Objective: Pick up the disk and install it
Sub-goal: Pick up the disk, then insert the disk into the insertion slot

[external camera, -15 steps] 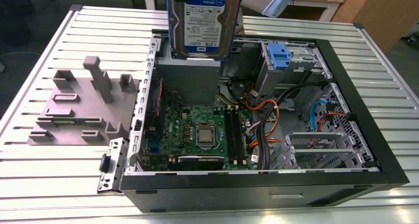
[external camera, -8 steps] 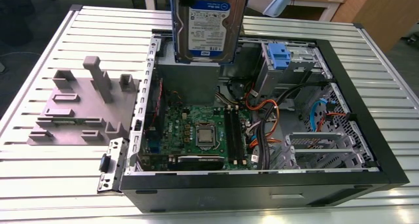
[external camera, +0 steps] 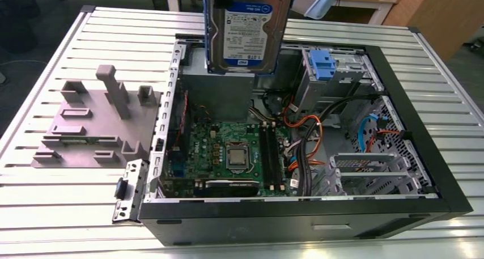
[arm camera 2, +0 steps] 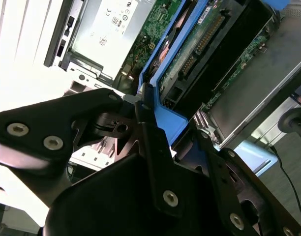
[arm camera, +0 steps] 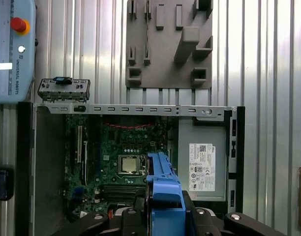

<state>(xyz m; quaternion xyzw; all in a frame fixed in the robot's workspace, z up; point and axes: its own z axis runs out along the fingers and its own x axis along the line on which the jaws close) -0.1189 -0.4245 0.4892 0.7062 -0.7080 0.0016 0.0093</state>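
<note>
The disk [external camera: 247, 32] hangs upright above the back of the open computer case [external camera: 423, 157], its white-and-blue label facing the exterior camera and blue rails along its sides. In the second wrist view my gripper [arm camera 2: 172, 123] is shut on the disk [arm camera 2: 209, 44], its black fingers [arm camera 2: 145, 128] clamping the blue rail, with the drive's circuit board and connector showing. The first wrist view looks straight down past the gripper [arm camera: 163, 214] and the disk's blue rail [arm camera: 163, 184] onto the case's motherboard [arm camera: 121, 157].
A drive cage with a blue clip [external camera: 321, 63] stands at the case's back right. Orange and black cables [external camera: 310, 134] run across the middle. A grey power supply with a white sticker [arm camera: 202, 167] sits inside. A grey fixture plate [external camera: 90, 123] lies beside the case on the slatted table [external camera: 45, 213].
</note>
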